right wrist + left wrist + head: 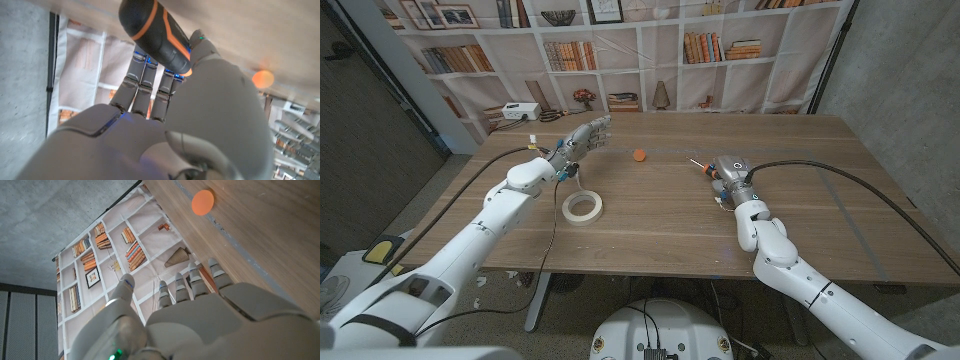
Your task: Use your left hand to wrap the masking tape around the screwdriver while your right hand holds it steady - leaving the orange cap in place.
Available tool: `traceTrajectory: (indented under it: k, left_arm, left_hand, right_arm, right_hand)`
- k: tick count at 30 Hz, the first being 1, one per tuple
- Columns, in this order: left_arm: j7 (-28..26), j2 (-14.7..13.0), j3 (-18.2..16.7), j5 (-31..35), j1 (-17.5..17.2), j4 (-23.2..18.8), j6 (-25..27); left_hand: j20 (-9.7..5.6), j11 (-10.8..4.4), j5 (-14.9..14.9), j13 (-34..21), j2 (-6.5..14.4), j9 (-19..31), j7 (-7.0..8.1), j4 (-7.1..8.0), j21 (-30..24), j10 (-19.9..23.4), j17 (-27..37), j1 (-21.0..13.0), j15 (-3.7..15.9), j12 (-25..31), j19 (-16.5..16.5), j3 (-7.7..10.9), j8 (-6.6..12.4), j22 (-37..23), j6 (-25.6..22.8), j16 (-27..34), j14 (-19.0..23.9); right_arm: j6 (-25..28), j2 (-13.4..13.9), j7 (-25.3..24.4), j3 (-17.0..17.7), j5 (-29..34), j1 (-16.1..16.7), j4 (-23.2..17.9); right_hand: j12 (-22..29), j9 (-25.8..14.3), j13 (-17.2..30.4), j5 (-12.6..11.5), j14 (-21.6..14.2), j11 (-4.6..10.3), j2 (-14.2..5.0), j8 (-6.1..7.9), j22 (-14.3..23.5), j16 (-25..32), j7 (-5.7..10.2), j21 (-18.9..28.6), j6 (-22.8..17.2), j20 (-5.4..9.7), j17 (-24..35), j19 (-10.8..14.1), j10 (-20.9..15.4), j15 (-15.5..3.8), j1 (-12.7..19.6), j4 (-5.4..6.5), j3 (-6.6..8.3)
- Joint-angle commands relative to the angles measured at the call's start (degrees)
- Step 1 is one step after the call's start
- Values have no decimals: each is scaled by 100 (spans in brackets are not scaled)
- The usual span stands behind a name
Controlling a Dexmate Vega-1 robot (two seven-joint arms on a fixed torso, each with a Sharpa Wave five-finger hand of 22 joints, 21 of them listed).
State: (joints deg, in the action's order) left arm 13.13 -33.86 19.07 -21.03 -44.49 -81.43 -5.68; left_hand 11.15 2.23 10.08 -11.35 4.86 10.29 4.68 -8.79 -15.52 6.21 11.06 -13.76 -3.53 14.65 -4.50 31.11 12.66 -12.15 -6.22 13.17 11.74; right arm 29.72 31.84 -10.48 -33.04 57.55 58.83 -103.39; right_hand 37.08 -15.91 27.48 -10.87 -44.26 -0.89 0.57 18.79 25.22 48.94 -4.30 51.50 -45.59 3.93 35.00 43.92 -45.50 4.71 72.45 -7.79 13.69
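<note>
A roll of masking tape [582, 206] lies flat on the wooden table [650, 225], left of the middle. My left hand [582, 135] hovers beyond the roll with its fingers spread and nothing in it; the same hand [200, 315] shows with fingers apart in the left wrist view. The small orange cap [639, 155] [202, 202] [263, 78] sits alone on the table between the two hands. My right hand [728, 176] [165, 115] grips the black and orange screwdriver [155, 32], whose thin shaft [698, 163] sticks out toward the cap.
A white box [513, 112] stands at the table's back left corner. Behind the table hangs a printed bookshelf backdrop [620, 45]. A black cable [556, 215] hangs from my left arm near the tape roll.
</note>
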Motion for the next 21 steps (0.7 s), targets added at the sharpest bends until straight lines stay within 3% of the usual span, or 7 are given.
traceTrajectory:
  k: [1,12,21]
  left_arm:
    - [-802,-989,-329,834,-1002,-2031,827]
    - [-1472,-1961,-778,2122,-2068,-3869,2177]
    - [-1467,-2435,-786,3238,-2442,-4934,3493]
  left_hand:
    - [3,-8,-16,-32,-59,16,16,-26,-65,138,36,-48,54,75,-53,-18,39,-36,-123,55,90]
    - [-92,-109,-16,-86,-192,32,30,-112,-114,288,133,-258,199,121,-79,-45,77,-89,-344,146,243]
    - [-142,-185,6,-132,-196,43,30,-146,-223,477,212,-520,275,194,-238,-23,111,-143,-508,217,315]
  right_arm:
    - [-245,134,-1886,40,-208,139,-183]
    - [-486,177,-2274,29,-197,108,-183]
    - [-709,157,-2441,-20,-203,-21,-65]
  right_hand:
    - [122,-11,256,-47,-1115,327,-933,-22,12,-31,658,69,-1071,788,1697,-26,-361,-1763,837,52,20]
    - [125,-18,278,-68,-1139,315,-919,-29,22,-106,661,187,-1140,786,1768,-86,-369,-1764,830,59,8]
    - [135,-34,317,-82,-1160,322,-914,-43,24,-152,665,266,-1147,783,1820,-130,-370,-1763,830,62,1]
